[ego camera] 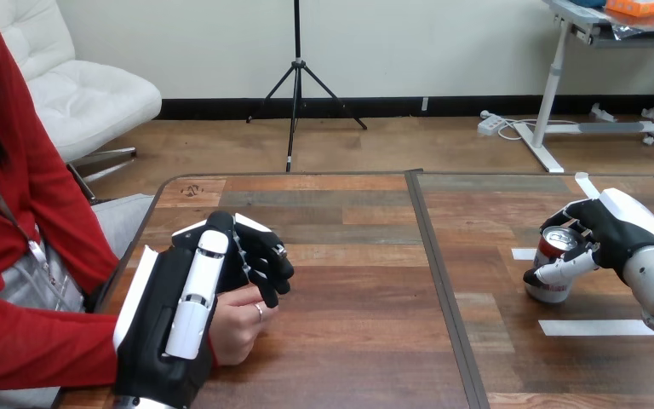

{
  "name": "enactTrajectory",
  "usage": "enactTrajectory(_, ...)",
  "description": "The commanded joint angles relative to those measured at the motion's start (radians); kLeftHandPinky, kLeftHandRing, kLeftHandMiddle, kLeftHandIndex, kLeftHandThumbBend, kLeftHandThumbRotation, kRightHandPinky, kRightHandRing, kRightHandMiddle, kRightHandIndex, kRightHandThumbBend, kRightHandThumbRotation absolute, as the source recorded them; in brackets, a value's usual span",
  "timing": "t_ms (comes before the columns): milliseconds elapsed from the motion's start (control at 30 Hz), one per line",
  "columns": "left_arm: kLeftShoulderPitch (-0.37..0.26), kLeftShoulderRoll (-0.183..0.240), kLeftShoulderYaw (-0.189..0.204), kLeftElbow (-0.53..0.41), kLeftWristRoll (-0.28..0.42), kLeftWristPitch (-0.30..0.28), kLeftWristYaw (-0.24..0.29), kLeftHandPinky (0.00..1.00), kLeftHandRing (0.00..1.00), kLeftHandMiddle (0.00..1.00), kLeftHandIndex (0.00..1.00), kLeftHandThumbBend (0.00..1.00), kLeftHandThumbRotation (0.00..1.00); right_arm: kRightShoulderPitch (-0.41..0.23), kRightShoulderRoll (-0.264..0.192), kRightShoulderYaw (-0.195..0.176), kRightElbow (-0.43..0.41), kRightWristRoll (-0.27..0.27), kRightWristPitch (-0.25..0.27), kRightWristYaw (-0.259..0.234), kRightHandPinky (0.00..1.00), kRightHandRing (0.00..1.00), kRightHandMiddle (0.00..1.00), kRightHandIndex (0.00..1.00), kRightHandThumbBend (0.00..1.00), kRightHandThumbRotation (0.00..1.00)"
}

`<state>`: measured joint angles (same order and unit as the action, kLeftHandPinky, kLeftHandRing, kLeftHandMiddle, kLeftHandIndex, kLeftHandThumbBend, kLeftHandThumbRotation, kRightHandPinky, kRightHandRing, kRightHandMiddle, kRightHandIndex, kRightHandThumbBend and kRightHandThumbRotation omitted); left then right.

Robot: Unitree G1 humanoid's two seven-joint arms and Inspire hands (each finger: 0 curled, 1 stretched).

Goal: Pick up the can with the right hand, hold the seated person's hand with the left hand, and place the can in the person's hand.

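The can [552, 271] stands upright over on the right side of the table [358, 281], silver top showing, its base down on the wood. And the right hand [617, 230] is on it: coming in from the right edge, black palm against the can's far side, fingers [562, 271] curled over the rim of the can, thumb across the front. That's a full wrap, the can held inside the hand. White tape strips [596, 326] lie on the wood just beside it, one in front of the can and a shorter piece at its left.

Across to the left side, well apart from the can, the left hand [183, 315] reaches in from the bottom edge and hangs over the person's hand [240, 322], which rests on the table near its left edge. The left hand's fingers [264, 266] are bent down over the top of the person's hand, curled shut above it, white thumb shell running along the back.
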<state>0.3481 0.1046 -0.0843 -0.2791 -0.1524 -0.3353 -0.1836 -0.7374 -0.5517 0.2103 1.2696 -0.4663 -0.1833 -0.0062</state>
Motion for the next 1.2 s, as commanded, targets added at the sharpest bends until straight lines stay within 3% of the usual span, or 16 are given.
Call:
enactTrajectory(0,-0.038,-0.01,0.018,-0.019,-0.012,-0.016,-0.001,0.26,0.37,0.41,0.4,0.21,1.0,-0.076,0.017,0.002,0.001,0.003,-0.006,-0.033,0.55,0.61,0.65,0.65,0.71,0.01)
enactTrajectory(467,-0.041,-0.012,0.029,-0.016,-0.009,-0.017,-0.001,0.27,0.37,0.41,0.4,0.22,1.0,-0.08,0.015,-0.005,0.0,0.013,-0.008,-0.043,0.48,0.55,0.59,0.59,0.58,0.0)
enactTrajectory(900,-0.042,-0.013,0.032,-0.017,-0.016,-0.014,-0.007,0.27,0.37,0.41,0.4,0.21,1.0,-0.086,0.001,-0.004,-0.007,0.012,-0.014,-0.032,0.44,0.51,0.56,0.6,0.55,0.03)
enactTrajectory(1167,-0.042,-0.01,0.034,-0.016,-0.016,-0.016,-0.01,0.27,0.37,0.41,0.4,0.2,1.0,-0.087,-0.006,-0.005,-0.012,0.012,-0.021,-0.03,0.46,0.54,0.59,0.63,0.54,0.06)
